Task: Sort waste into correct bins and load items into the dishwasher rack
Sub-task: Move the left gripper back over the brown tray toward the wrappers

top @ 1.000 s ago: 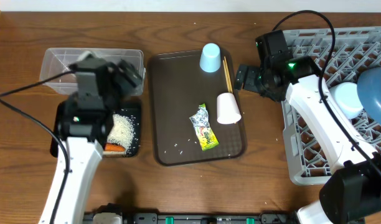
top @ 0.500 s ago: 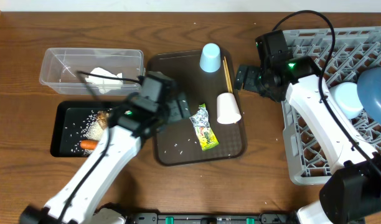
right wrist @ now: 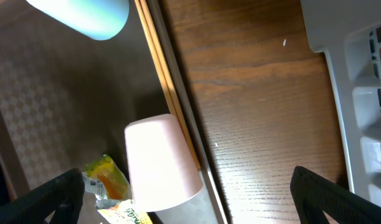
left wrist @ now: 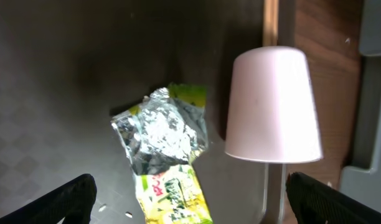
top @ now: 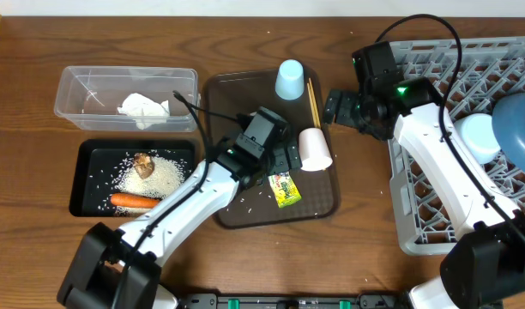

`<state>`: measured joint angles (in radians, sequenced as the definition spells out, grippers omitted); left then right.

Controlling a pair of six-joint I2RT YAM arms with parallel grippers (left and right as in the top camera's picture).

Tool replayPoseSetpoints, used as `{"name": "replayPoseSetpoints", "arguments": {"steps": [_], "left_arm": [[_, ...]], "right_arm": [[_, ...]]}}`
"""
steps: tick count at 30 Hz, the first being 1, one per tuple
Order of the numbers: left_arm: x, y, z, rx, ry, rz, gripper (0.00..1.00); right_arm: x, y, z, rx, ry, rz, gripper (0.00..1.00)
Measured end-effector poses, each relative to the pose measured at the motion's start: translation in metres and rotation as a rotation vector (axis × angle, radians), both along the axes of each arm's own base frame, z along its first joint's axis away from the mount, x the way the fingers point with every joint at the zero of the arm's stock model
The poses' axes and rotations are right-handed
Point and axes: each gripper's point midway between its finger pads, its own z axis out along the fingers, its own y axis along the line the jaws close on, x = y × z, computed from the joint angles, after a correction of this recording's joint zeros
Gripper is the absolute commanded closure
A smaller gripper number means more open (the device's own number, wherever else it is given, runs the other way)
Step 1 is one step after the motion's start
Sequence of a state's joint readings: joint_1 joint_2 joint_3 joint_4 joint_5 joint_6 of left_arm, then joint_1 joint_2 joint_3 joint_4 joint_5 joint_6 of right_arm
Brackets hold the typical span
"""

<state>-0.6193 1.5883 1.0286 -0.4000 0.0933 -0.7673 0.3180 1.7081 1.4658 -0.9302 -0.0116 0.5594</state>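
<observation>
L gripper (top: pixel 286 160) low over large dark brown serving tray (top: pixel 232 112), jaws spread wide, nothing between them. Just below it: crumpled silver and yellow-green wrapper (left wrist: pixel 162 146), flat on the tray, untouched, silver part bunched up, yellow-green end nearer the L wrist cam. White cup (top: pixel 314 148) just R of wrapper, apparently on its side at tray's R edge, wide end toward table's near side. Wooden chopsticks (top: pixel 313 101) along that same edge, from beside light blue cup (top: pixel 290 79) at tray's far end down to white cup, passing under or behind it. A few loose rice grains (top: pixel 245 203) scattered on tray.

R gripper (top: pixel 334 106) above bare wooden table (top: pixel 245 43), betw. tray and large light grey lattice dishwasher rack (top: pixel 434 232); jaws fully apart, empty.

In rack: large dark blue bowl (top: pixel 518 120) w/ small pale blue bowl (top: pixel 479 136) just beside it.

At L: clear plastic rectangular tub (top: pixel 74 81) w/ crumpled white napkins (top: pixel 142 107) inside. Shallow black rectangular tray (top: pixel 84 202) just in front of tub, holding white rice pile (top: pixel 164 176), brown food lump (top: pixel 143 163) on the rice, orange carrot (top: pixel 134 201) beside pile.
</observation>
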Motion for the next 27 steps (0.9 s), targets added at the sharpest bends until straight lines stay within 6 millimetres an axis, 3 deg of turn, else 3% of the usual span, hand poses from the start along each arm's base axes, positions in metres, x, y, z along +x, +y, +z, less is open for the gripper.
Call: {"name": "replayPoseSetpoints", "arguments": {"steps": [15, 19, 27], "left_arm": [[0.026, -0.006, -0.037, 0.036, -0.027, 0.035, 0.01], [0.028, -0.004, -0.038, 0.045, -0.036, 0.051, 0.1], [0.026, 0.0, -0.04, 0.062, -0.026, 0.057, 0.17]], "right_arm": [[0.0, 0.0, 0.0, 0.0, 0.0, 0.0, 0.01], [0.0, 0.0, 0.0, 0.0, 0.0, 0.0, 0.01], [0.0, 0.0, 0.0, 0.0, 0.0, 0.0, 0.01]]}}
